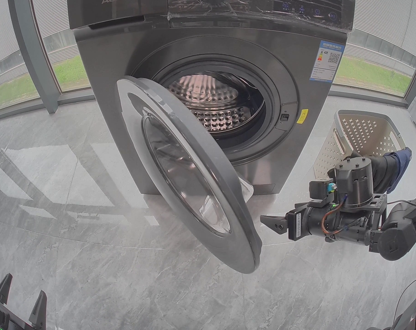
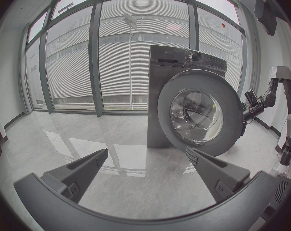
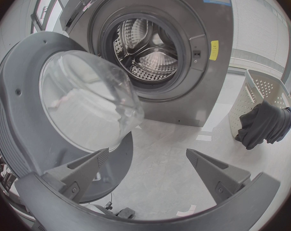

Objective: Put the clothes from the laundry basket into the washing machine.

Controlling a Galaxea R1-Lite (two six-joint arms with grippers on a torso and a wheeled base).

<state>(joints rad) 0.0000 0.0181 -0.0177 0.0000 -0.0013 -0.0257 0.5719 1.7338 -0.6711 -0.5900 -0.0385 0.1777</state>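
Nearest, the left gripper (image 2: 145, 153) hangs with jaws spread over glossy grey marble floor tiles (image 1: 79, 262). The right gripper (image 3: 147, 153), jaws also apart and holding nothing, sits just beside the swung-open door (image 1: 189, 175) of the washing machine (image 1: 125, 69). To the machine's right, dark clothes (image 3: 264, 122) drape over the laundry basket (image 1: 368, 134) rim. Floor-to-ceiling windows (image 2: 75, 64) stand behind.

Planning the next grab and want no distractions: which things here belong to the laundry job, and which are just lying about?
Job:
washing machine, its open door, drum, laundry basket, dark clothes draped over its rim, open right gripper, open left gripper.

Lying about:
bright window reflections on the floor, window post.
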